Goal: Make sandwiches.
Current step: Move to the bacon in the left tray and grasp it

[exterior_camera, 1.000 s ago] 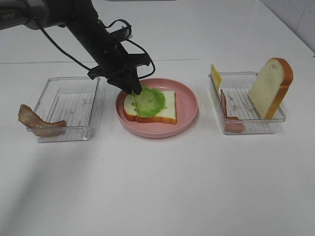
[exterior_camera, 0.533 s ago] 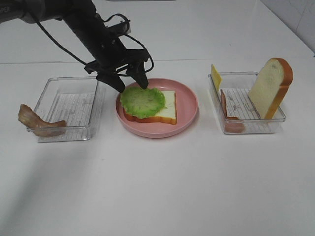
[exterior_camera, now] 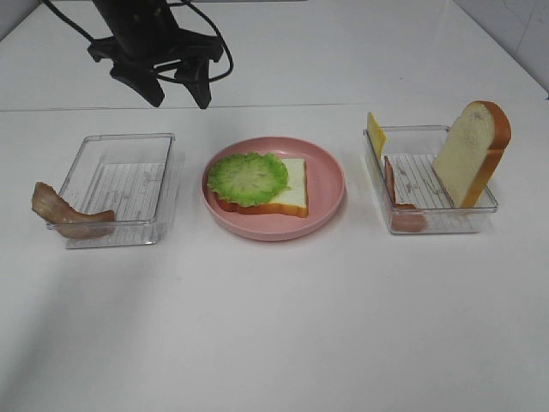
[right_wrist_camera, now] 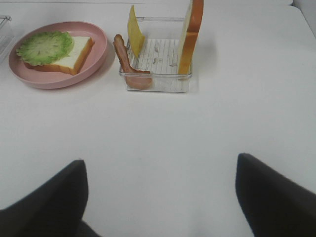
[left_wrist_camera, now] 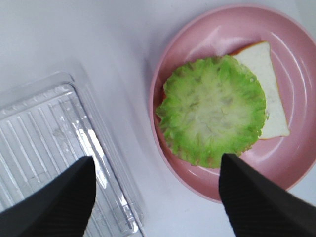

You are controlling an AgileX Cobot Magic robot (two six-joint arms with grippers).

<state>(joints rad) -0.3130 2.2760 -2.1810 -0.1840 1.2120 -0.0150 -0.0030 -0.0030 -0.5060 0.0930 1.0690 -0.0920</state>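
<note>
the left fingers [exterior_camera: 154, 89] stand spread wide and empty, up at 11 o'clock from the pink plate [exterior_camera: 326, 184]. on the plate a bread slice [exterior_camera: 293, 184] lies flat, with lettuce [exterior_camera: 249, 178] covering its 9 o'clock half. the right fingers [right_wrist_camera: 44, 202] are spread wide too, holding nothing, above the surface [right_wrist_camera: 163, 138].
</note>
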